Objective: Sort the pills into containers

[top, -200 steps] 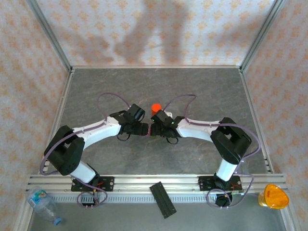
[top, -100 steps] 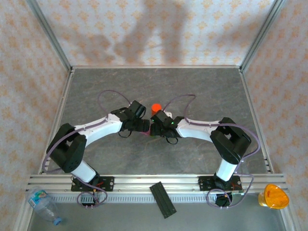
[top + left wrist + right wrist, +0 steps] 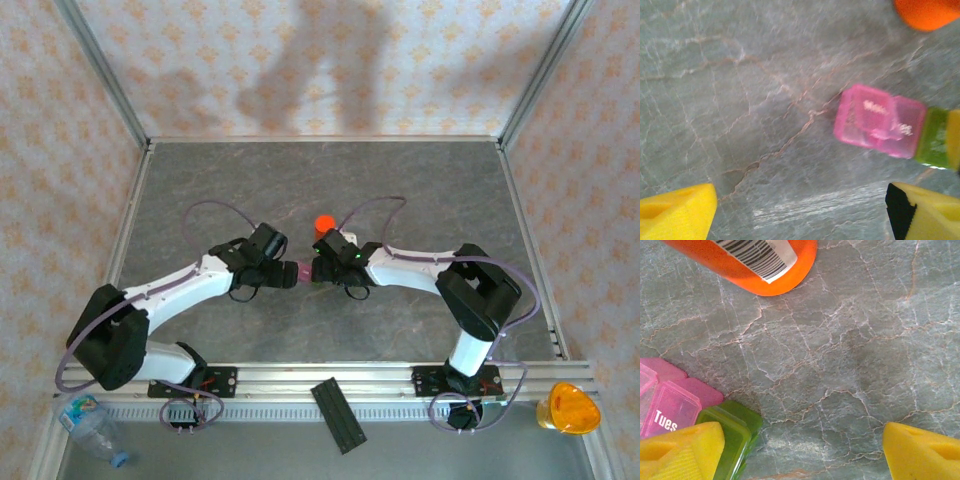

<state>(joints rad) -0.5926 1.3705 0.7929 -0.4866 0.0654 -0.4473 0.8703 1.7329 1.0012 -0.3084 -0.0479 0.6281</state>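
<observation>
I pulled the left gripper (image 3: 800, 214) back leftward, jaws spread and empty, off the joined translucent pink and green plastic containers (image 3: 880, 122), which lay between both grippers, near the orange cylindrical bottle (image 3: 755, 260). The right gripper (image 3: 800, 452) stayed spread at the green end; sorting looked unstarted to me.

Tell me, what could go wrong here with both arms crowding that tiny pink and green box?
The left tool and right tool nearly meet at the containers, so they might bump each other. One finger of the right tool overlaps the green box, which looks light and could slide away rather than be gripped. The orange bottle sits close by and might get knocked.
</observation>
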